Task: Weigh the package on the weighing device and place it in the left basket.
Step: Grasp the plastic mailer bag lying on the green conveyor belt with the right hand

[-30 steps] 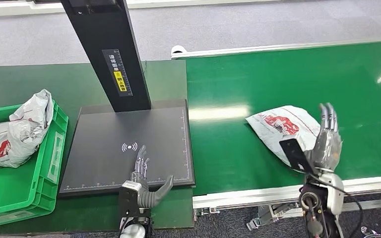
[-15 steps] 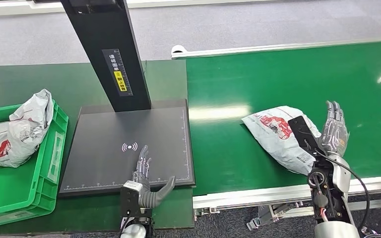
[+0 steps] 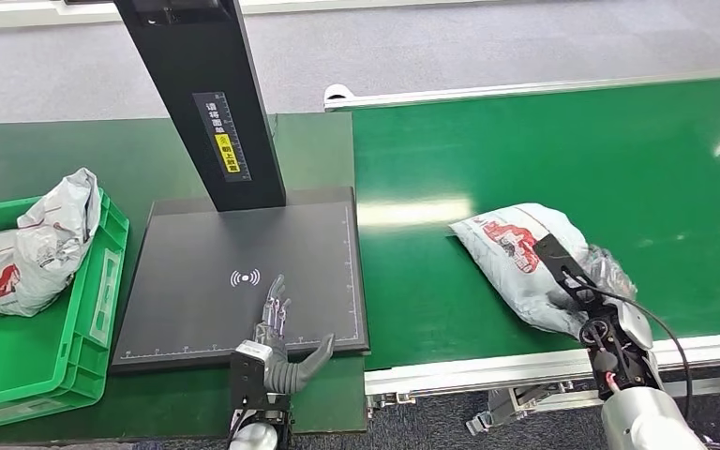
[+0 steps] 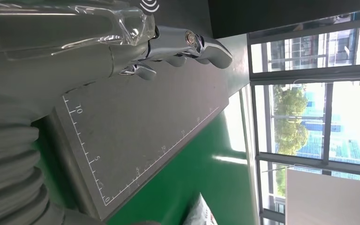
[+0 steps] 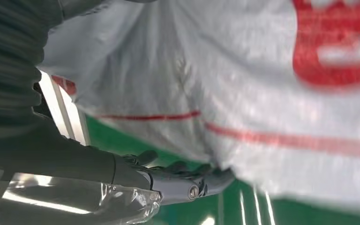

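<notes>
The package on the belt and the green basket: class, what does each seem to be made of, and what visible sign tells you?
The package looks like a thin glossy plastic mailer bag: it is white-grey, crinkled and creased, with red print. The green basket looks like rigid moulded plastic, judging by its uniform colour and slotted, ribbed wall.

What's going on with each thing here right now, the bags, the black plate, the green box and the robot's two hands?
Package: lying on the green belt, right hand against its near end.
Right hand: on the package; grip unclear.
Left hand: open, fingers spread, over the scale's near edge.
Weighing scale: bare, nothing on it.
Left basket: holds one crumpled bag already.
</notes>
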Robot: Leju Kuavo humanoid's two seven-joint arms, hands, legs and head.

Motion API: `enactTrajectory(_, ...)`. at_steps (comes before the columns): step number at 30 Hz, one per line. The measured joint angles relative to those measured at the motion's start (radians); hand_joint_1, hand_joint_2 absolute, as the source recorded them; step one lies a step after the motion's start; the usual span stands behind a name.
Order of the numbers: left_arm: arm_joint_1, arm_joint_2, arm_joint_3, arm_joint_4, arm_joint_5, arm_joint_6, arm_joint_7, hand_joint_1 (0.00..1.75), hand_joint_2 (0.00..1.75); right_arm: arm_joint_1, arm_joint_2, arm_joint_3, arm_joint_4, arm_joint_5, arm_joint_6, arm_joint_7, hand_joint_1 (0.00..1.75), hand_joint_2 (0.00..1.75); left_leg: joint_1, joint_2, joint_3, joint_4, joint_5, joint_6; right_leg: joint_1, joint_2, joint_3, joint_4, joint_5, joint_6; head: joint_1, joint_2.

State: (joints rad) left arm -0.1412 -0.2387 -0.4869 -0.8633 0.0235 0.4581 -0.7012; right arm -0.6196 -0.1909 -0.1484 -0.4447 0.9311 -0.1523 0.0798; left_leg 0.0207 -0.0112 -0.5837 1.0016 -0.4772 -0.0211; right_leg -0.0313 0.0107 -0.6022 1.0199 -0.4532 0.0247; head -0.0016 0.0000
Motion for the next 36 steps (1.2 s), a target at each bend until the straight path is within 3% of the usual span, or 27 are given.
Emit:
enactTrajectory(6,-0.011,0.000,-0.005,0.013,0.013,0.000,0.000,0.00,1.75,-0.019,0.038,0.045,0.076,0.108,0.172,0.067,0.00,1.75,0.000,0.001,0.001,0.000,0.000,0.000,0.000,0.000,0.000,0.000,0.000,0.000,0.000,0.000)
enactTrajectory(13,-0.019,0.000,-0.012,0.026,0.013,0.000,0.000,0.00,1.75,-0.037,0.062,0.079,0.105,0.124,0.194,0.080,0.01,1.75,0.000,0.002,0.003,0.000,0.000,0.000,0.000,0.001,0.002,0.000,0.000,0.000,0.000,0.000)
enactTrajectory(17,-0.021,0.000,-0.015,0.030,0.013,0.000,0.000,0.00,1.75,-0.042,0.066,0.087,0.113,0.128,0.211,0.080,1.75,1.75,0.000,0.003,0.005,0.000,0.000,0.000,0.000,0.001,0.004,0.000,0.000,0.000,0.000,0.000)
enactTrajectory(22,-0.031,-0.002,-0.019,0.045,0.013,0.005,0.000,0.00,1.75,-0.058,0.092,0.106,0.126,0.146,0.249,0.087,1.75,1.75,0.000,0.005,0.008,0.000,0.000,0.000,0.001,0.003,0.007,0.000,0.000,0.000,0.000,0.000)
enactTrajectory(27,-0.029,-0.001,-0.015,0.046,0.006,0.025,0.000,0.00,1.75,-0.061,0.136,0.111,0.124,0.117,0.192,0.034,1.75,1.75,0.001,0.007,0.010,-0.001,0.000,0.000,0.002,0.005,0.007,0.000,0.001,-0.001,0.000,0.000)
enactTrajectory(29,-0.013,0.005,-0.011,0.028,-0.013,0.047,0.002,0.00,1.75,-0.036,0.160,0.105,0.097,0.048,0.095,-0.080,1.75,1.75,0.002,0.008,0.009,-0.001,0.000,0.000,0.002,0.006,0.007,0.000,0.001,-0.001,0.000,0.000)
enactTrajectory(32,0.037,0.036,-0.001,-0.083,-0.124,0.085,0.032,0.00,1.75,0.100,0.222,0.095,-0.132,-0.114,-0.205,-0.340,1.75,1.75,0.003,0.005,0.006,-0.001,0.000,-0.001,0.003,0.004,0.003,0.001,0.001,-0.002,0.000,0.000)
enactTrajectory(34,0.060,0.061,0.017,-0.180,-0.218,0.079,0.055,0.00,1.75,0.204,0.254,0.103,-0.350,-0.184,-0.343,-0.388,1.75,1.75,0.003,-0.003,0.002,-0.001,0.002,-0.002,0.003,-0.003,0.000,0.001,-0.001,-0.002,-0.001,0.000)
enactTrajectory(36,0.068,0.078,0.046,-0.268,-0.282,0.058,0.064,0.00,1.75,0.283,0.269,0.110,-0.532,-0.239,-0.386,-0.375,1.75,1.75,0.003,-0.007,-0.002,-0.001,0.002,-0.002,0.003,-0.009,0.000,0.001,-0.002,-0.003,0.000,0.000)
